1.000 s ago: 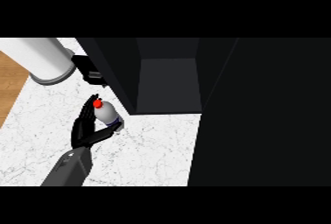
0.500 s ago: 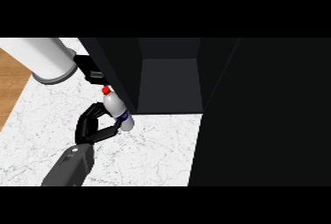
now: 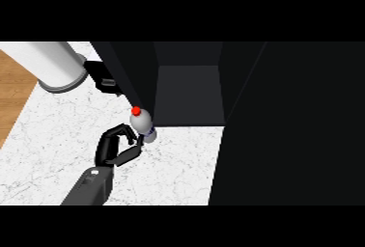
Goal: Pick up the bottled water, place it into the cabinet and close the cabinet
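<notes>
The bottled water [image 3: 145, 127] is white with a red cap [image 3: 135, 111]. It is tilted, cap toward the upper left, just above the white marble counter [image 3: 57, 144]. My left hand [image 3: 118, 147] is shut on its lower part, its forearm coming in from the lower left. The bottle is at the front left corner of the open dark cabinet [image 3: 189, 91], level with the lip of its floor. A black object [image 3: 102, 79] shows at the upper left against the cabinet's left panel, beside a white cylinder.
A wide dark panel [image 3: 292, 125] fills the right side of the view, beside the cabinet's opening. A wooden floor strip [image 3: 14, 96] lies beyond the counter's left edge. Bare marble stretches below the cabinet.
My left hand has carried the bottle to the right, up to the cabinet's front left corner, and the bottle now tilts more. The left forearm has moved to the right too.
</notes>
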You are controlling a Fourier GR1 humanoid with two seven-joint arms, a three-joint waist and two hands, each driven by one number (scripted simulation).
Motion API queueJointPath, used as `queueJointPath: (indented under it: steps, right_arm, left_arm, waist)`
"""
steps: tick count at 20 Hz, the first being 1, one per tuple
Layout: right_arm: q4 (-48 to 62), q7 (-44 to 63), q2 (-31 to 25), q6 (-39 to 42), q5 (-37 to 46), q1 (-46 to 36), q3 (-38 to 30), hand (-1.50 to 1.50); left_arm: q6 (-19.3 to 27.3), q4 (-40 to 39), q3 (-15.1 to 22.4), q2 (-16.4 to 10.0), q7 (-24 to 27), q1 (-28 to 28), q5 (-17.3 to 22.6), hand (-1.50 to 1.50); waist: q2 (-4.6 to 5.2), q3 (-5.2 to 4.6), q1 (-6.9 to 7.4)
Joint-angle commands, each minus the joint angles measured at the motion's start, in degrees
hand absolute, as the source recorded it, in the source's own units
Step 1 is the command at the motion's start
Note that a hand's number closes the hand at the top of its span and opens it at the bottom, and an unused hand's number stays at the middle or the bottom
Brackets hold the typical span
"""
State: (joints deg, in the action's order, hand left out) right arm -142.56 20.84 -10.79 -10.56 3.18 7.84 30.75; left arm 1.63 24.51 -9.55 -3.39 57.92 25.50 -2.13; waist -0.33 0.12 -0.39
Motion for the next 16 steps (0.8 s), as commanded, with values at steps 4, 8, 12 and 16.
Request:
queueJointPath:
  steps: [4,8,12,16]
  right_arm:
    - [-4.74,-0.88,-1.60,-0.29,3.08,3.08,1.00,-1.50]
    - [-2.39,-2.02,-1.44,-0.68,2.74,1.92,-0.35,-1.50]
    - [-1.79,-4.18,-2.60,-0.03,1.07,4.66,-0.86,-1.50]
    - [-3.46,-5.29,-2.51,-1.45,4.93,6.83,4.11,-1.50]
  left_arm:
    - [-0.98,7.63,7.30,3.31,-3.79,-0.98,6.18,1.50]
    - [-0.54,17.63,11.16,3.36,-11.93,-1.70,11.40,1.50]
    - [2.50,28.56,19.11,3.38,-20.85,-3.73,18.06,1.50]
    - [10.86,35.64,24.63,3.38,-27.12,-2.30,20.73,1.50]
  waist:
    - [-0.04,-0.09,-0.20]
    - [-0.04,-0.08,0.20]
    - [-0.26,-0.04,0.26]
    - [-0.08,-0.10,-0.28]
